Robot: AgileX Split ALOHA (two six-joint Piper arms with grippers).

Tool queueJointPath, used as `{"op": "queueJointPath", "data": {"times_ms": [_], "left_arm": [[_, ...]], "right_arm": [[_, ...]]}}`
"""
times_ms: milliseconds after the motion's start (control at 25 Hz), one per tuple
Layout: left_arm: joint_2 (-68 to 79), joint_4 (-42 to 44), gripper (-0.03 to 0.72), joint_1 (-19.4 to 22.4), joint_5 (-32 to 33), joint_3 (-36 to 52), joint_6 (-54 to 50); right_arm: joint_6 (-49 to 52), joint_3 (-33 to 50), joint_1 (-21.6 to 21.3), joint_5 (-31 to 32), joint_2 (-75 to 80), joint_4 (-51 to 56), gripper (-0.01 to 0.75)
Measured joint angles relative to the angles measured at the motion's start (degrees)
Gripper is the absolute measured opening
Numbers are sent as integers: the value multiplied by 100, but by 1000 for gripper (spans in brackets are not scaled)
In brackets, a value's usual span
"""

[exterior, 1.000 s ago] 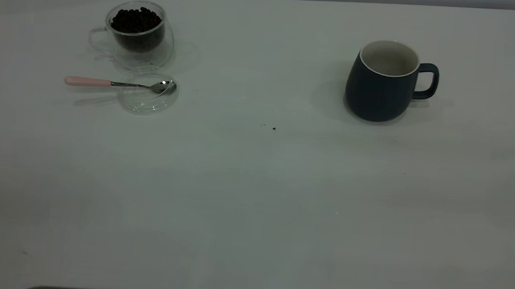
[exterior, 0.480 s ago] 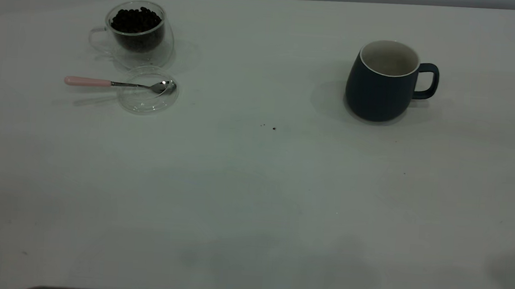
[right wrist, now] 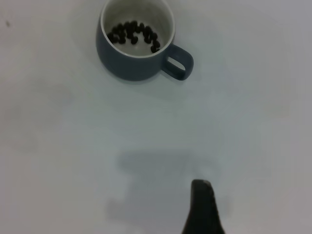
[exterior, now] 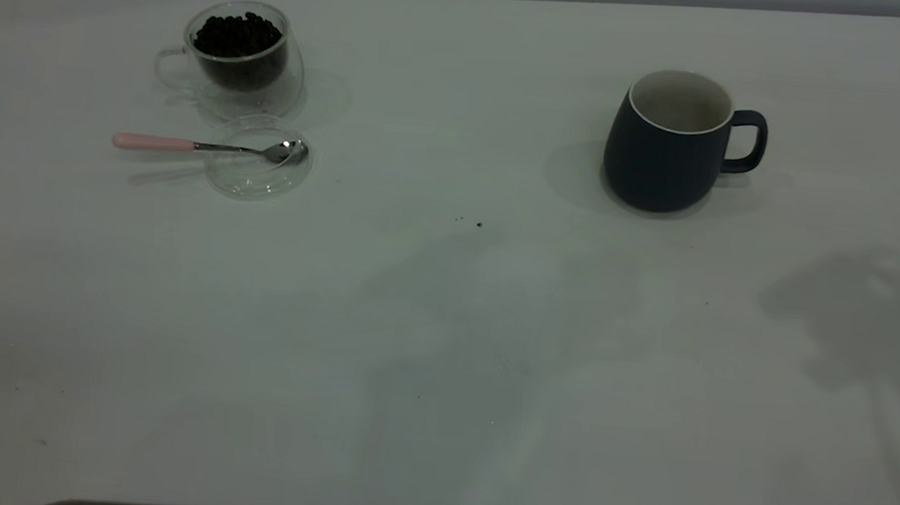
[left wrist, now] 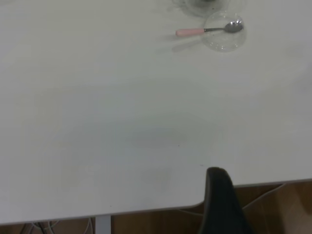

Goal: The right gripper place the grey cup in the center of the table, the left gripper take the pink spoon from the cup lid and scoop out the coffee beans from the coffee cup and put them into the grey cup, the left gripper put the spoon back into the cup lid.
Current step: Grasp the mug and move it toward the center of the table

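Right wrist view: right gripper (right wrist: 201, 207) hovers, apparently above table (right wrist: 58, 161).

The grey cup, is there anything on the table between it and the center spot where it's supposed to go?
Nothing visible blocks it. The grey cup stands on the right side of the table, and the stretch toward the middle holds only a few dark specks. The coffee cup, cup lid and pink spoon sit far left.

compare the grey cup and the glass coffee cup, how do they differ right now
The grey cup is opaque dark blue-grey with a pale inside; the coffee cup is clear glass. The grey cup holds only a few coffee beans; the coffee cup is nearly full of them. The grey cup's handle points right, the coffee cup's left. Both stand upright on the table.
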Motion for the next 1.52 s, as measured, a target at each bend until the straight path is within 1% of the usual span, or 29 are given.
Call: {"op": "queueJointPath", "data": {"times_ms": [200,400,600,720,800,880,960,1200,1400,1520], "left_arm": [[0,0,507,0,0,0,0],[0,0,507,0,0,0,0],[0,0,507,0,0,0,0],[0,0,507,0,0,0,0],[0,0,507,0,0,0,0],[0,0,507,0,0,0,0],[0,0,507,0,0,0,0],[0,0,507,0,0,0,6],[0,0,507,0,0,0,6],[0,0,507,0,0,0,6]], "right_arm": [[-1756,-470,0,-422,1299,145,591],[-3806,-923,0,-720,2691,632,591],[-5864,-1413,-19,-869,3788,1600,591],[-6908,-1653,-100,-1023,4157,2277,591],[-7420,-1819,-181,-1092,4296,2736,591],[-7565,-1979,-241,-1116,4409,3108,591],[-7565,-2175,-263,-1106,4538,3255,591],[-7565,-2758,-265,-706,4985,3306,591],[-7565,-2886,-227,-572,5190,3311,591],[-7565,-2912,-91,-580,5273,3351,591]]}}
